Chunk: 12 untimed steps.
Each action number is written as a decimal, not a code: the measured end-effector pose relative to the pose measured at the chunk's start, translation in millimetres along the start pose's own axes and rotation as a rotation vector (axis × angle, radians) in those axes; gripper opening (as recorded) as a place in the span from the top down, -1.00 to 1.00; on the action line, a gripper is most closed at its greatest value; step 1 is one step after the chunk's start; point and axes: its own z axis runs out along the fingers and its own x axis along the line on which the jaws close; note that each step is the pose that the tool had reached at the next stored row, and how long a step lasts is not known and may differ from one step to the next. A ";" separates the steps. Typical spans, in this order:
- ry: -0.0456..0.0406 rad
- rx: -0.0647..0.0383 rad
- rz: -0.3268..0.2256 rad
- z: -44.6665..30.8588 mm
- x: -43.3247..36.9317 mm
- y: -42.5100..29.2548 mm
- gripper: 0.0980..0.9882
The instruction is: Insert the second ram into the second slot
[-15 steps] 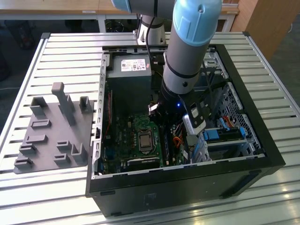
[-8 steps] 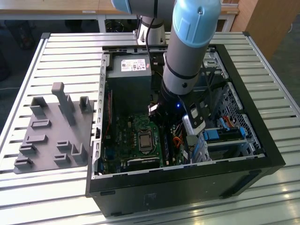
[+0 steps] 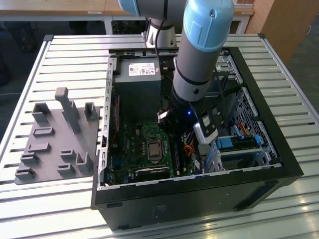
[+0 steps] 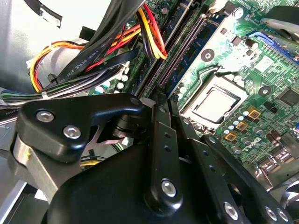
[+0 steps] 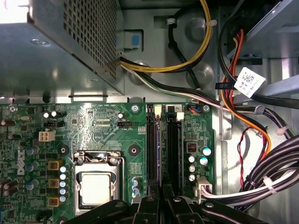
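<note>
In the exterior view my arm (image 3: 199, 55) reaches down into the open computer case (image 3: 259, 172), with the gripper low over the motherboard beside the memory slots (image 3: 177, 157). In the first wrist view the second ram (image 5: 160, 149) shows edge-on as a thin blue strip running along the two black slots (image 5: 152, 144), and it ends between my gripper (image 5: 161, 199) fingers. In the second wrist view the ram (image 4: 184, 58) shows dark chips and runs away from the gripper (image 4: 161, 100), which is shut on it. Whether it is seated in a slot I cannot tell.
The power supply (image 5: 60, 46) stands close by, and the processor socket (image 5: 96, 186) lies beside the slots. Cable bundles (image 5: 243, 107) crowd the other side, next to the drive bay with blue latches (image 3: 234, 142). A grey fixture plate (image 3: 55, 139) lies on the table at the exterior view's left.
</note>
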 end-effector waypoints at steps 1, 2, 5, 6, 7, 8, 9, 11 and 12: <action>0.0007 0.000 0.000 0.5 0.0 0.0 0.91; 0.0015 0.000 0.000 0.9 -0.1 0.0 0.91; 0.0033 0.000 0.000 1.6 -0.1 -0.1 0.91; 0.0034 0.000 0.000 1.6 -0.1 -0.1 0.91; 0.0034 0.000 0.000 1.6 -0.1 -0.1 0.91; 0.0034 0.000 0.000 1.6 -0.1 -0.1 0.91; 0.0034 0.000 0.000 1.5 -0.1 -0.1 0.91; 0.0035 0.000 0.000 1.2 -0.1 0.1 0.91; 0.0036 0.000 0.000 1.1 -0.1 0.3 0.91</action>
